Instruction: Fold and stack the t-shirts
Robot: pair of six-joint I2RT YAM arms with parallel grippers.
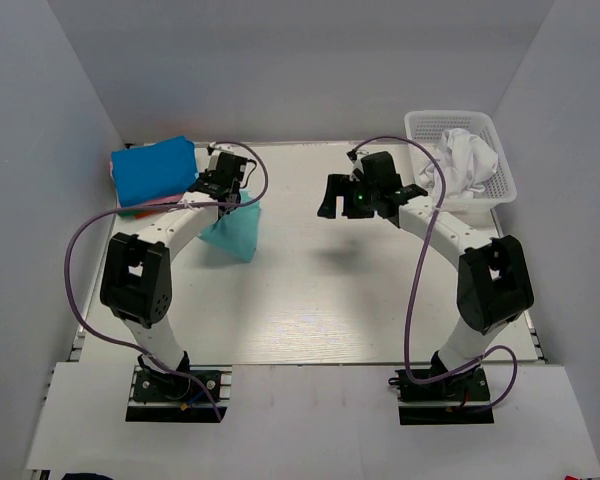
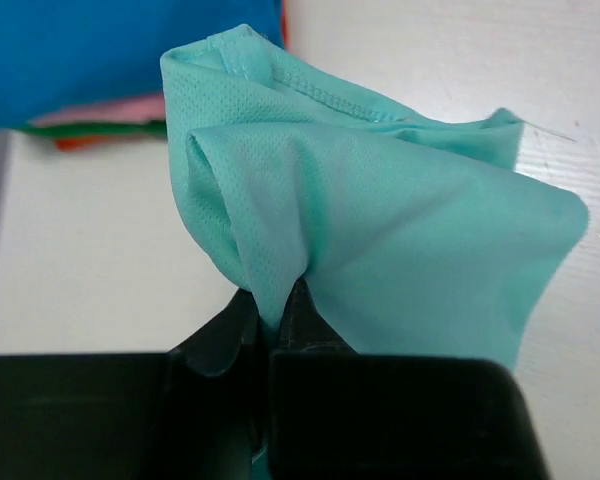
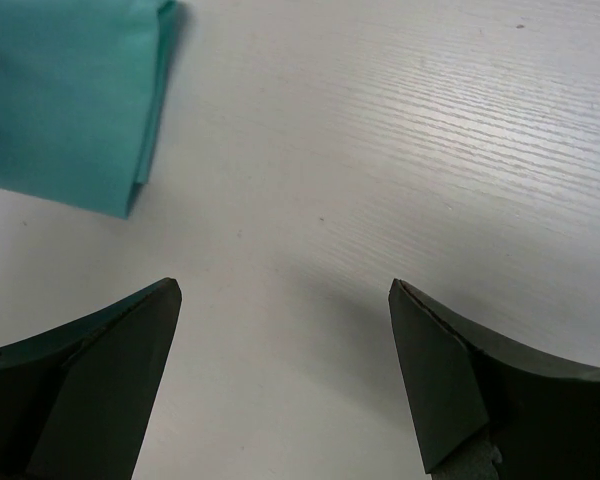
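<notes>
White table [image 1: 310, 300] is carrying a blue-topped shirt stack [image 1: 155, 172] at ten o'clock, lower layers mostly hiding. A basket [image 1: 502, 190] at two o'clock is holding a white shirt [image 1: 465, 158]. Left gripper [image 2: 277, 310] is pinching the teal shirt [image 1: 232, 232] beside the stack; right gripper [image 3: 285, 300] is gaping wide, empty.

A fold of the teal shirt [image 2: 380, 220] is hidden between the left gripper [image 2: 277, 302] fingers. Right wrist view: the top and left edges crop it. Behind teal shirt, left wrist view: blue shirt [image 2: 100, 50] is blurred and cropped; lower shirts [image 2: 100, 128] show edges only, count indeterminable.
</notes>
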